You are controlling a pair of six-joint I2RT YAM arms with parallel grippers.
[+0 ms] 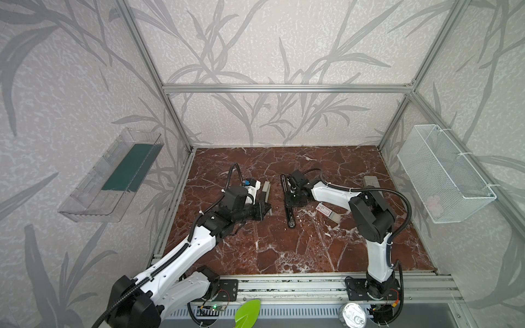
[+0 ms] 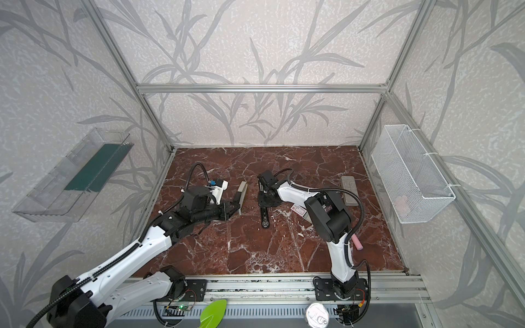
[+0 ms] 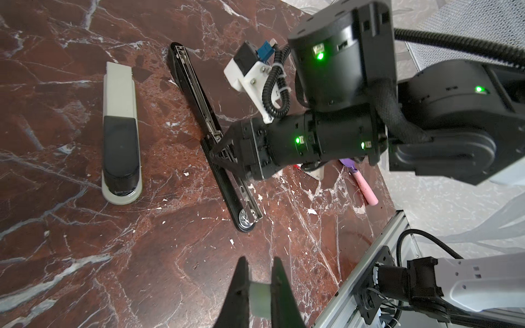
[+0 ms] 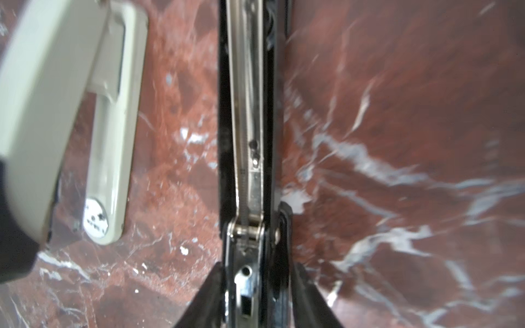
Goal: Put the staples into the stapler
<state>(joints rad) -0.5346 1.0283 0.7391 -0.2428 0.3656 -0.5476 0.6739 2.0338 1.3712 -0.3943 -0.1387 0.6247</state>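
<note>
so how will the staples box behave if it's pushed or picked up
The staples box is small cardboard, so probably light and easy to crush in a hard pinch. Its grey inner part sticks out of the sleeve, so tilting may slide it further. Lying flat on the smooth table, it would likely skid rather than tip.

We see a robot lab's test cell: an aluminium frame (image 1: pixel 287 88) holds leaf-patterned wall panels (image 1: pixel 255 42) (staged decor); robot arms (image 1: pixel 181 250) bolted to a rail (image 1: pixel 284 286) fronting the marble-look worktop (image 1: pixel 284 250); a circuit board (image 1: pixel 213 307) lies exposed.
</note>
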